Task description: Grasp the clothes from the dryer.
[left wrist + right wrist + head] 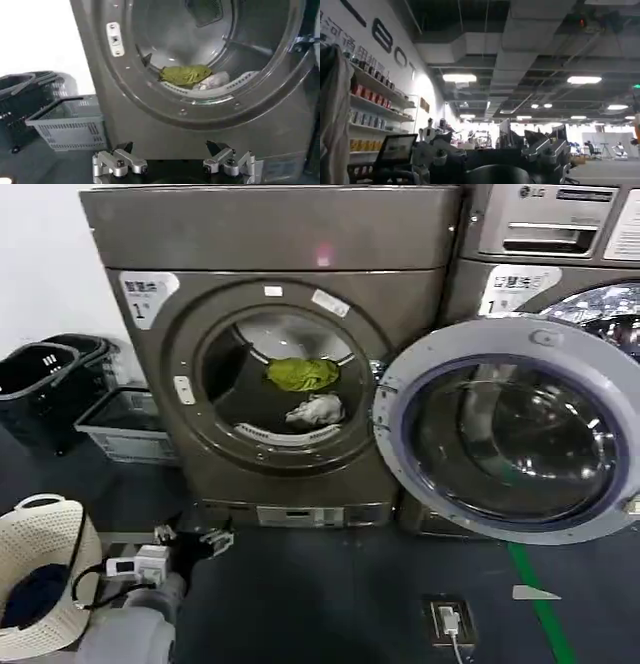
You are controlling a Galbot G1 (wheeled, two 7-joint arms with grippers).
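- While my left gripper (175, 162) waits low before the dryer (200, 244), jaws spread wide and holding nothing, I judge this as the approach step: no cloth grasped yet.
- Both clothes lie on the drum floor near its front lip: the green bundle (303, 373) behind, the whitish bundle (315, 411) just beside it, nearer the rim.
- Next I need to lift, clear the lower rim of the drum mouth and reach in.
- At right, the open door (505, 429) hangs beside the mouth.
- Baskets (125, 424) stand on the floor at left, and a white hamper (50, 549) sits by my arm.
- My right gripper (492, 155) points into the room, jaws apart and empty.
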